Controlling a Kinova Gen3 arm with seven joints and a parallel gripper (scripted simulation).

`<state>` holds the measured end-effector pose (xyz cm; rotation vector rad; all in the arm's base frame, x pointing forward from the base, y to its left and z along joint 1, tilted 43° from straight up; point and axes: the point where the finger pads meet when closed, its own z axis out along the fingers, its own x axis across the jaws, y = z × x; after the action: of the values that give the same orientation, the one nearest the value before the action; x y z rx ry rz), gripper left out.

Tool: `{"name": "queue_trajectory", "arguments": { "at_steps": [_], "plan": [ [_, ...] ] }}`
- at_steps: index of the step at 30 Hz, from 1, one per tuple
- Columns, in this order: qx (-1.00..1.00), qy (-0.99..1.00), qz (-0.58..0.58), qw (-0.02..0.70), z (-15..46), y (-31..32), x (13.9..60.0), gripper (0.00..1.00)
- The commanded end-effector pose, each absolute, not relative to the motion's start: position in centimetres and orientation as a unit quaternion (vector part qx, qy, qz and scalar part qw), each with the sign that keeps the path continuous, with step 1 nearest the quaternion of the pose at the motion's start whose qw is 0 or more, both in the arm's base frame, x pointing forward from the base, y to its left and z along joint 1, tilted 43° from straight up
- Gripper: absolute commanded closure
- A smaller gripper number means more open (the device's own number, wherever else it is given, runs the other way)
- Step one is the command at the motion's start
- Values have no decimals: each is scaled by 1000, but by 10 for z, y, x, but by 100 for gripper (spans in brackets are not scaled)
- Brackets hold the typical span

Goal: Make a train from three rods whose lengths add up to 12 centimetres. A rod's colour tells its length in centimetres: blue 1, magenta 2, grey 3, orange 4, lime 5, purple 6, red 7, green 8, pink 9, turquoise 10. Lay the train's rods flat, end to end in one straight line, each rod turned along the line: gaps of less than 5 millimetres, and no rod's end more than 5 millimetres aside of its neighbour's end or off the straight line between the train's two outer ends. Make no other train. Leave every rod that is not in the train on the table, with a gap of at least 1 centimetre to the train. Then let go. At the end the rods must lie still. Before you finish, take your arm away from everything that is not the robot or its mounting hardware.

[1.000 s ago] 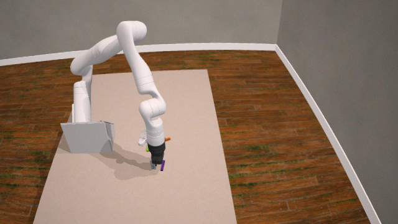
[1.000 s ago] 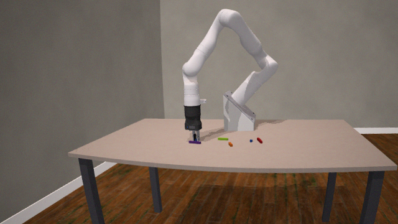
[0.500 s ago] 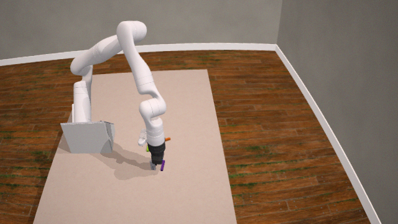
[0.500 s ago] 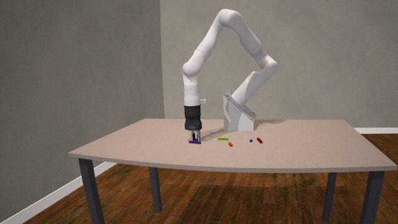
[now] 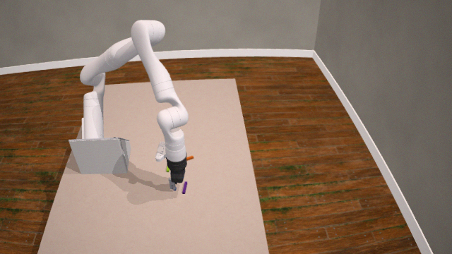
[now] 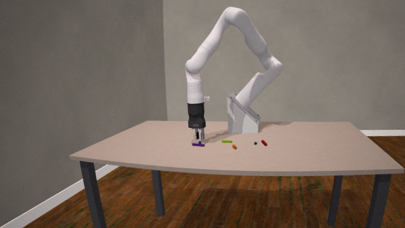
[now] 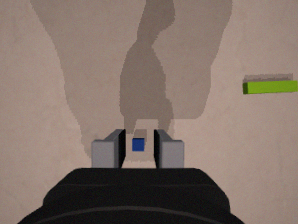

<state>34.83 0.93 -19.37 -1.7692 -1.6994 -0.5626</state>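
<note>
A small blue rod lies on the table between my gripper's fingers, with a slim gap on each side. The gripper is open and low over the table, pointing straight down. A purple rod lies flat just beside the blue rod; I cannot tell if they touch. In the exterior view the blue rod sits right behind the purple rod, below the gripper. A lime rod lies apart from them, and it also shows in the wrist view.
An orange rod, a second blue rod and a red rod lie further along the table, towards the arm's base. The orange rod is partly hidden behind the arm in the top view.
</note>
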Motion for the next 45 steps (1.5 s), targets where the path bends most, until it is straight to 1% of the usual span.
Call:
{"name": "queue_trajectory", "arguments": {
  "at_steps": [1, 11, 20, 21, 45],
  "plan": [
    [-671, -643, -214, 301, -183, -3, 354, 46],
    [-671, -643, -214, 301, -149, -35, 359, 46],
    [-671, -643, -214, 301, -144, -40, 360, 46],
    [-671, -643, -214, 301, -144, -40, 360, 0],
    [-671, -642, -214, 301, -143, -40, 359, 0]
  ]
}}
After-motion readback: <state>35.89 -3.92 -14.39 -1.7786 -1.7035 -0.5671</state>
